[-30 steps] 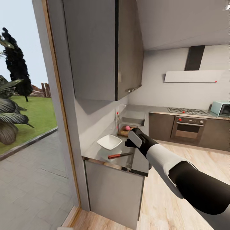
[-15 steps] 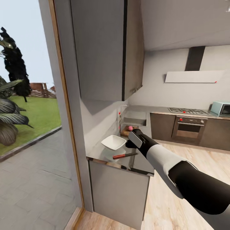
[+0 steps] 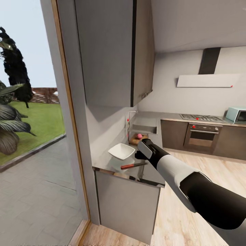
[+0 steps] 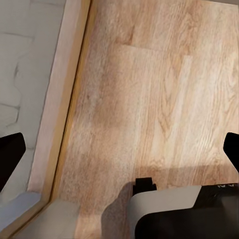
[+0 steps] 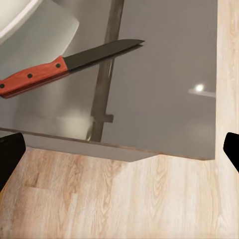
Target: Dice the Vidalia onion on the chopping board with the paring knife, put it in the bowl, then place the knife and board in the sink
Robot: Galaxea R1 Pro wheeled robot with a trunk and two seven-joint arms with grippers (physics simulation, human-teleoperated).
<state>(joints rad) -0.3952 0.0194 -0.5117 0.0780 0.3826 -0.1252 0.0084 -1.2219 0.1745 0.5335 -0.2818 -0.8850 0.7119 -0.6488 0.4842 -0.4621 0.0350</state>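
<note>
The paring knife (image 3: 131, 165) lies on the dark countertop (image 3: 145, 173) near its front edge, red handle (image 5: 32, 77) to the left and dark blade (image 5: 102, 52) pointing right. The white bowl (image 3: 121, 151) stands just behind it. Further back, the pinkish Vidalia onion (image 3: 139, 136) rests on the brown chopping board (image 3: 132, 140), in front of the grey sink (image 3: 145, 127). My right gripper (image 3: 138, 155) hovers above the counter just right of the bowl; in its wrist view it (image 5: 119, 154) is open with nothing held. My left gripper (image 4: 119, 154) is open over the wood floor.
A tall cabinet (image 3: 112, 51) hangs over the counter. A wall and glass door frame (image 3: 68, 119) stand at the left. An oven (image 3: 201, 136) and hob (image 3: 201, 118) line the back wall, with pale wood floor (image 3: 205, 174) to the right.
The whole head view has shifted slightly right, so the camera moved. The knife, bowl, onion and board stay put on the counter. My right arm keeps its pose.
</note>
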